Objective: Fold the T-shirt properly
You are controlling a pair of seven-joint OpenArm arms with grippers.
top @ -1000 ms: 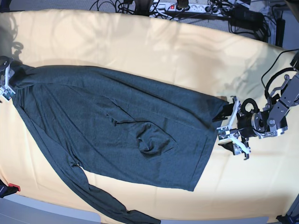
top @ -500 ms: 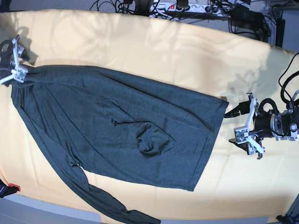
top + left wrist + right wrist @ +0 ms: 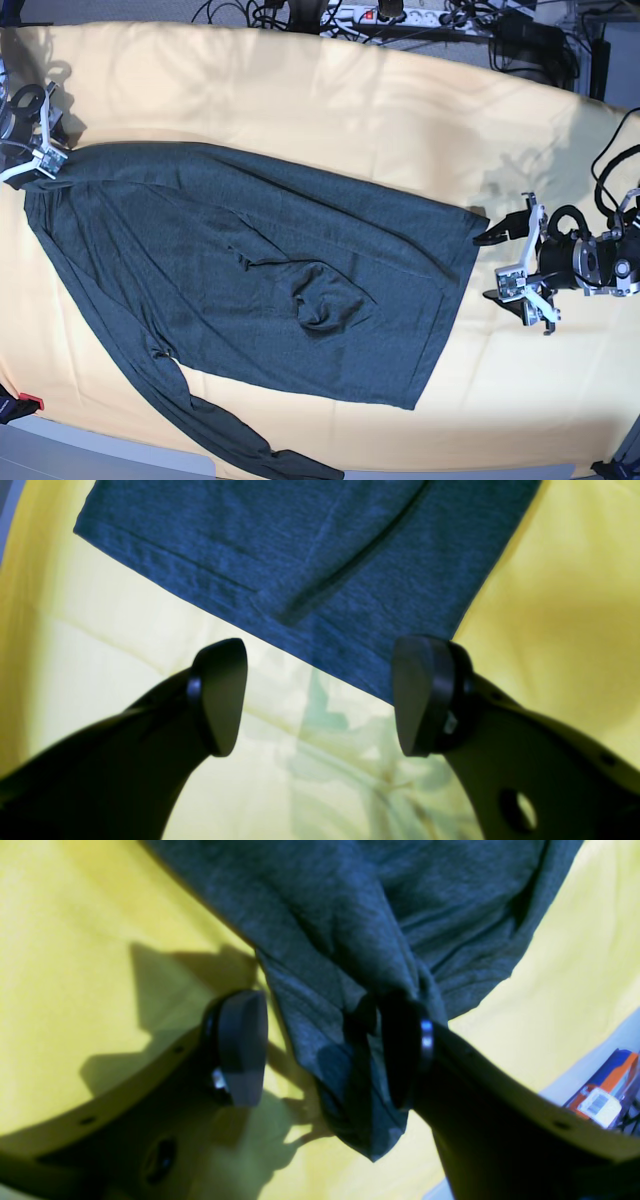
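Backing off toward 3 o'clock, the left gripper [image 3: 515, 268] gapes empty, having dropped the dark charcoal-green knit T-shirt [image 3: 250, 280]'s hem; the right gripper [image 3: 320, 1060], at 9 o'clock, spreads wide around bunched fabric, unclamped; the stretch looks finished.

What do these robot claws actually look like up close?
Each gripper is a two-fingered claw. The left gripper has black curved fingers ending in dark rounded oval pads, with small holes in the finger body. The right gripper looks the same. From the base camera, silver-white brackets, black motor housings and looping black cables show.
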